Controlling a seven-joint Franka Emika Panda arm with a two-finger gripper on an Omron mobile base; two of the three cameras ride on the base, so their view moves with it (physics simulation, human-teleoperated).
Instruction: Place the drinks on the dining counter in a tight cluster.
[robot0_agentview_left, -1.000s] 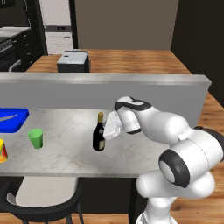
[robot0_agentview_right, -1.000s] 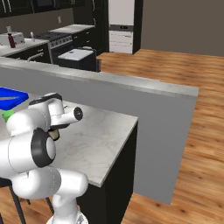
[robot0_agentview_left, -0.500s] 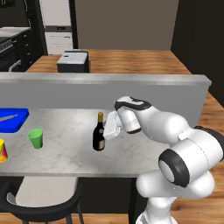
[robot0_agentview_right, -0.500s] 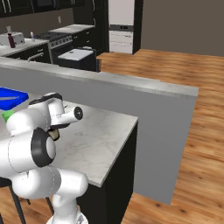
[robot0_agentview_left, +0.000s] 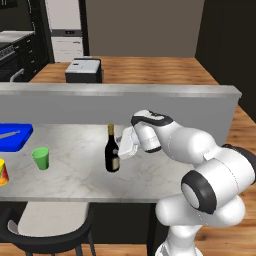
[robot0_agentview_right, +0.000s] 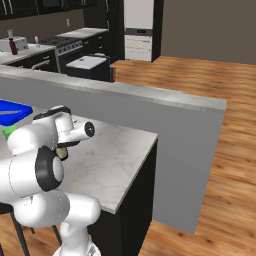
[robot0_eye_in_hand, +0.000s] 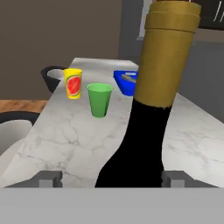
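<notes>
White, grey-veined marble counter (robot0_agentview_left: 75, 175) runs under a raised grey ledge (robot0_agentview_left: 120, 90); a black stool (robot0_agentview_left: 47, 225) sits at its near edge. Robot arm (robot0_agentview_left: 200, 150) reaches left over the top. Wine bottle (robot0_agentview_left: 112, 152), dark with gold neck, stands upright on the marble near the middle, in front of the ledge. Gripper (robot0_agentview_left: 125, 145) is level with the bottle, just to its right in the left base view. In the hand view the bottle (robot0_eye_in_hand: 148, 122) sits between the two fingertips (robot0_eye_in_hand: 49, 178), one each side of its body, spread wide; whether they touch the glass cannot be told. Blue tray (robot0_agentview_left: 15, 137) lies at the far left. Green cup (robot0_agentview_left: 41, 158) stands between tray and bottle. Yellow cup (robot0_eye_in_hand: 73, 83) with a red mark stands beyond the green one.
</notes>
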